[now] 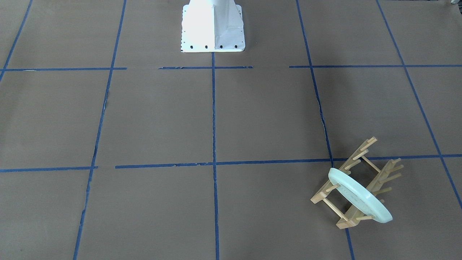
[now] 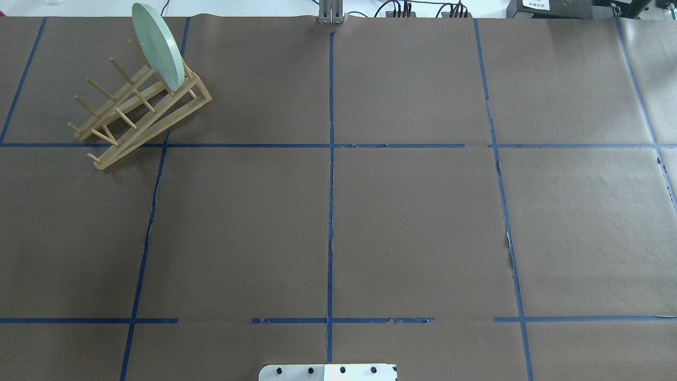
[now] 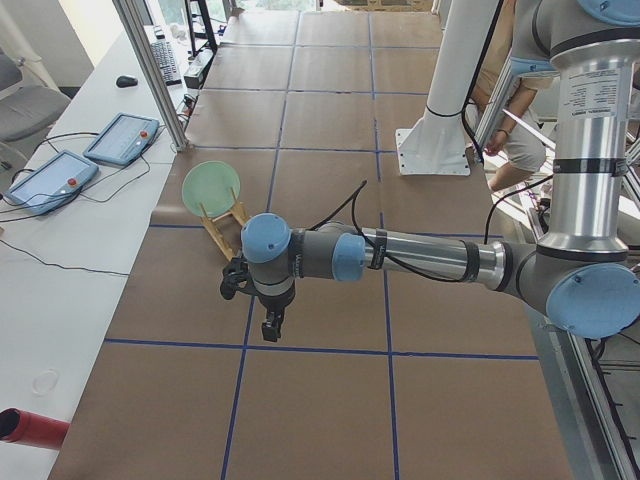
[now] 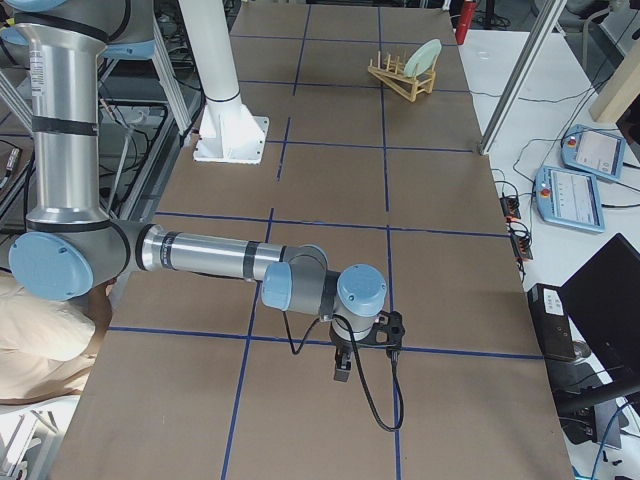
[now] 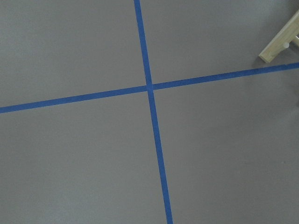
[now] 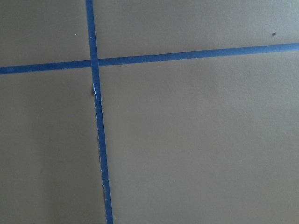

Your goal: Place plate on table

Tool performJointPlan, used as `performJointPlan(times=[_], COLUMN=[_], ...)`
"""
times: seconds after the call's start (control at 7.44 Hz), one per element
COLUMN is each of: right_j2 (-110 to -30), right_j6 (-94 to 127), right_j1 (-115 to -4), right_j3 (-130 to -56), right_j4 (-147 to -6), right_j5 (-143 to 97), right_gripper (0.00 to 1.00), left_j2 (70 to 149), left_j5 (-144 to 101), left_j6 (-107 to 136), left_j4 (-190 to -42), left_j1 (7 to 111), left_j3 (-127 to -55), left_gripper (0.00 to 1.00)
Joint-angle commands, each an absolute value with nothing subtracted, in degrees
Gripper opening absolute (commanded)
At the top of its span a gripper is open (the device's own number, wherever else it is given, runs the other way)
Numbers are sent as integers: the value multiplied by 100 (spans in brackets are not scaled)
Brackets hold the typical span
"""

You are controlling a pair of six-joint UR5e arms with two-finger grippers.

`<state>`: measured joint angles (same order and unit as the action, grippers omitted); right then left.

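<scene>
Upright, the mint-green plate (image 2: 158, 47) sits in a rack (image 2: 153, 129); spread of left fingers (image 3: 269, 328) and right fingers (image 4: 341, 368) cannot be told.

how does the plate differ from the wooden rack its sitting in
The plate is pale mint green; the wooden rack is light bare wood. The plate is a solid round disc; the rack is an open frame of rails and pegs. The plate stands on edge between pegs; the rack rests on the table. Both are at the far corner on the robot's left.
</scene>
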<state>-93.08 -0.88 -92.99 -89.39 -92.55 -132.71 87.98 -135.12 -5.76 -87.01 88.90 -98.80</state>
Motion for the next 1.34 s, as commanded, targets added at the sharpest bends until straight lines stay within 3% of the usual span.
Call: performJointPlan(times=[0.0,0.27,0.81,0.94,1.21], right_j2=[-9308,-9308,-9308,-9308,-9308], right_j6=[-88,-88,-88,-88,-88], right_j1=[-9299,-9299,-9299,-9299,-9299], right_j3=[-8947,-8947,-8939,-8947,-8939], right_j4=[-9255,-9255,-9255,-9255,-9255], right_j5=[-13271,-13271,-13271,-13271,-13271], right_gripper=[100,100,100,100,100], left_j2=[8798,8806,9999,10159,10483], left_j5=[-13483,-13457,-13158,-13540,-13931], left_j6=[-589,-554,-484,1004,3853], left_j4=[-8701,-8701,-9242,-9542,-11774], left_j1=[8894,8877,9367,9369,9299], left_j3=[-10123,-10143,-9905,-9905,-9320], left_gripper=[100,100,100,100,100])
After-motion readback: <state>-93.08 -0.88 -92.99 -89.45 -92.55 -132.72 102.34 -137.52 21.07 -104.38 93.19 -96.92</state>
